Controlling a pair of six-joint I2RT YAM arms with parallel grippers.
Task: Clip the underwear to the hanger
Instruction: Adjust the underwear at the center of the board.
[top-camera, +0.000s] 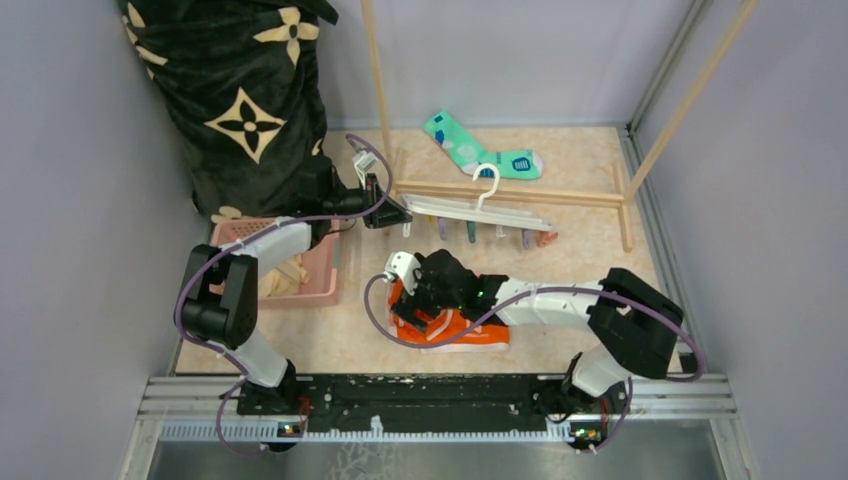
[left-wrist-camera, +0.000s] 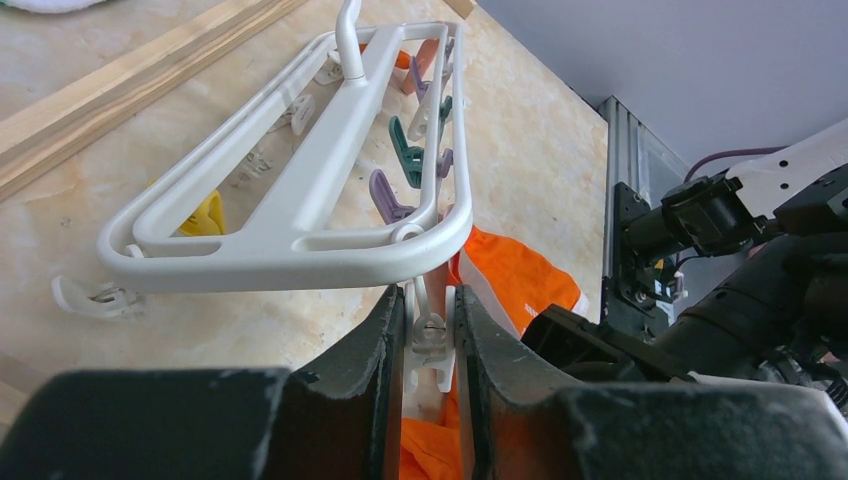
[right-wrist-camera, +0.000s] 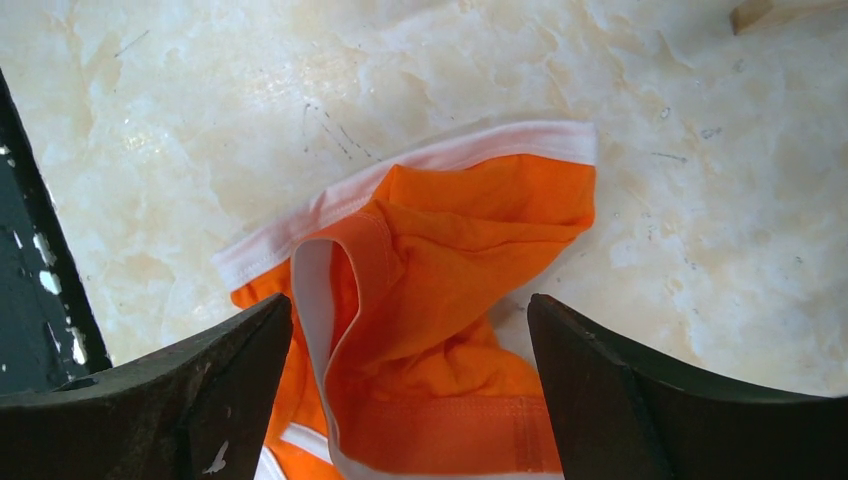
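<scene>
The orange underwear (top-camera: 460, 330) lies crumpled on the table in front of the arms, white piping showing. My right gripper (top-camera: 412, 292) hovers just above its left part, open, its fingers astride the folded cloth (right-wrist-camera: 440, 300) in the right wrist view. The white hanger (top-camera: 480, 212) hangs from my left gripper near the wooden rack's low bar, pastel clothespins dangling. My left gripper (top-camera: 390, 212) is at the hanger's left end, shut on a white clothespin (left-wrist-camera: 430, 335) under the frame (left-wrist-camera: 300, 235). The underwear (left-wrist-camera: 515, 275) shows below it.
A pink basket (top-camera: 322, 272) with cream cloth (top-camera: 283, 276) stands at the left. A black patterned fabric bundle (top-camera: 240, 100) fills the back left. A teal sock (top-camera: 480, 150) lies behind the wooden rack (top-camera: 500, 190). Grey walls close both sides.
</scene>
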